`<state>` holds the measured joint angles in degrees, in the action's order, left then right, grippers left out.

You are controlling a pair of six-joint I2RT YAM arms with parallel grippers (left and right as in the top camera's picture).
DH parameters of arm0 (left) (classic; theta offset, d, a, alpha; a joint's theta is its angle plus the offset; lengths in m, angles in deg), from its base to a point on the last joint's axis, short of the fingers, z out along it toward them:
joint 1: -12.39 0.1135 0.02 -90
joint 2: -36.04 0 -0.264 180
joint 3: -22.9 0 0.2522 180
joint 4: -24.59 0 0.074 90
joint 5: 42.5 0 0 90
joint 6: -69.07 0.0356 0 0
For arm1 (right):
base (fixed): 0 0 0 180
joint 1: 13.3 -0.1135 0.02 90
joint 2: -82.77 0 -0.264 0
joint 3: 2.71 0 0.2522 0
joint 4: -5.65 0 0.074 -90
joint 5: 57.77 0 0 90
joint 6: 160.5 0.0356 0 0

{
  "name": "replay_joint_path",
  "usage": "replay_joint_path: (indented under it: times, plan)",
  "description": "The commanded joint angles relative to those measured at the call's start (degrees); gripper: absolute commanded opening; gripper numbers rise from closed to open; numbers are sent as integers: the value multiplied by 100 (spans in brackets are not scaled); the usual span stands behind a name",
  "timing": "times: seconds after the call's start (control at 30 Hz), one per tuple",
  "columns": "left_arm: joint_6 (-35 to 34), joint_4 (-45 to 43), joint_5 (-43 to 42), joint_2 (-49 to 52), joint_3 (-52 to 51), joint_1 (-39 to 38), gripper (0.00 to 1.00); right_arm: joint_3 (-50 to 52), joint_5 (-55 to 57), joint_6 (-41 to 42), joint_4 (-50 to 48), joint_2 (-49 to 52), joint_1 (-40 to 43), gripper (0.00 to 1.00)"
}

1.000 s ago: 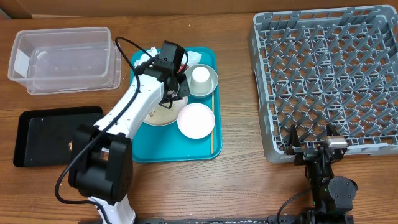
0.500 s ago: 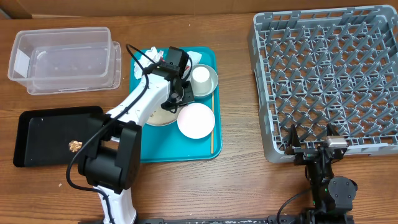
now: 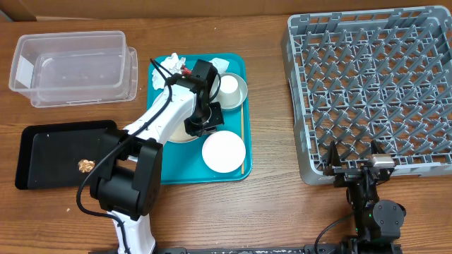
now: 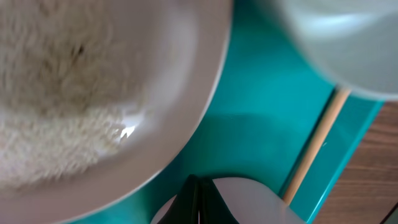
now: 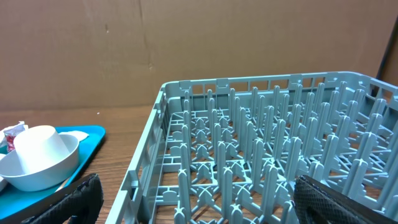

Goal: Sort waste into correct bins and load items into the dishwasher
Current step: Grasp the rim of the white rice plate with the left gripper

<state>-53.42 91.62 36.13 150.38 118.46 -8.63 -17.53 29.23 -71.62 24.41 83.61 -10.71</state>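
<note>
"Where was the left gripper [image 3: 201, 125] when you looked?"

"Low over the teal tray [image 3: 185, 173], between the pale plate [image 3: 176, 134] and the white bowl [image 3: 224, 152]. Its jaws were pressed together, and I saw nothing between them."

"And the waste?"

"White grains lay on the plate. The crumpled napkin [image 3: 169, 65] and the red wrapper [image 3: 186, 70] sat at the tray's far end. One brown bit [image 3: 85, 166] lay on the black tray [image 3: 42, 137], and the clear tub [image 3: 74, 67] stood beyond that."

"The other dishes?"

"The cup [image 3: 227, 86] stood inside the silvery bowl [image 3: 242, 97], and the wooden stick [image 3: 241, 137] lay along the tray's right side."

"The right gripper [image 3: 352, 152]?"

"It hung at the near edge of the grey dish rack [image 3: 374, 92], well away from the tray, its jaws spread wide and holding nothing."
</note>
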Motion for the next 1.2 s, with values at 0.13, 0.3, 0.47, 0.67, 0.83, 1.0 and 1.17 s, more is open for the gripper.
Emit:
replay_joint_path:
  times: [0.13,0.3,0.47,0.67,0.83,1.0,1.17]
  plan:
    - [76,-369,581,-133,50,44,6,59,-4,-20,-37,-61,15,100]
    - [315,-1058,793,-133,50,120,19,59,-4,-20,-37,-61,15,100]
    - [848,-1191,798,-129,50,109,38,59,-4,-20,-39,-61,15,100]
    - [999,-883,684,-122,48,83,45,59,-4,-20,-37,-61,15,100]
    - [1067,-717,1012,-120,33,-101,44,59,-4,-20,-39,-61,15,100]
    - [1003,-791,1502,-120,-120,-275,42,59,-4,-20,-37,-61,15,100]
    - [1019,-1019,1613,-120,-363,-343,37,59,-4,-20,-39,-61,15,100]
